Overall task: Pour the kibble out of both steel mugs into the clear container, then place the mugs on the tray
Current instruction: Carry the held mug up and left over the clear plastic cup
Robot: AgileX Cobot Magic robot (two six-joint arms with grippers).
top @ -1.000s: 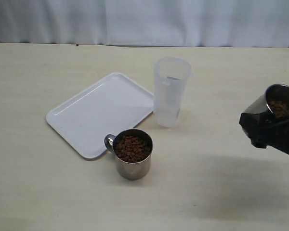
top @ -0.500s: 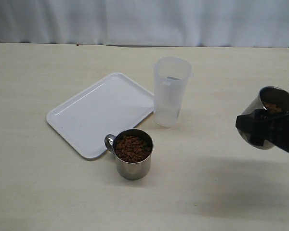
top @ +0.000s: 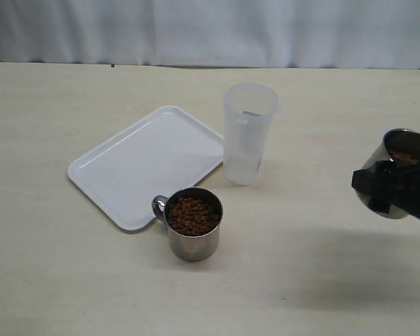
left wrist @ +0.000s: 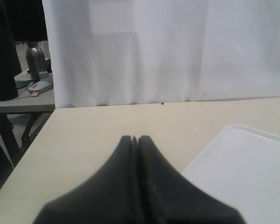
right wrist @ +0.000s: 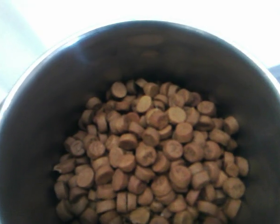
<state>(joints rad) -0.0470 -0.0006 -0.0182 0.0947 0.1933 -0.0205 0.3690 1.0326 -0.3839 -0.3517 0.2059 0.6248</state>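
My right gripper (top: 395, 190), clamped on a shiny steel mug (top: 406, 143) of brown kibble (right wrist: 149, 158), has sunk slightly, well apart from the translucent plastic container (top: 248, 133). Nothing poured; second mug (top: 192, 227) full beside white tray (top: 136, 164); left gripper (left wrist: 135, 140) closed.

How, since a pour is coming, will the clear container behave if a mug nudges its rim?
Probably tips easily: the clear container stands tall and narrow, tapering toward its base. Likely light, since it looks thin, translucent and empty. Its smooth plastic may also slide on the table.
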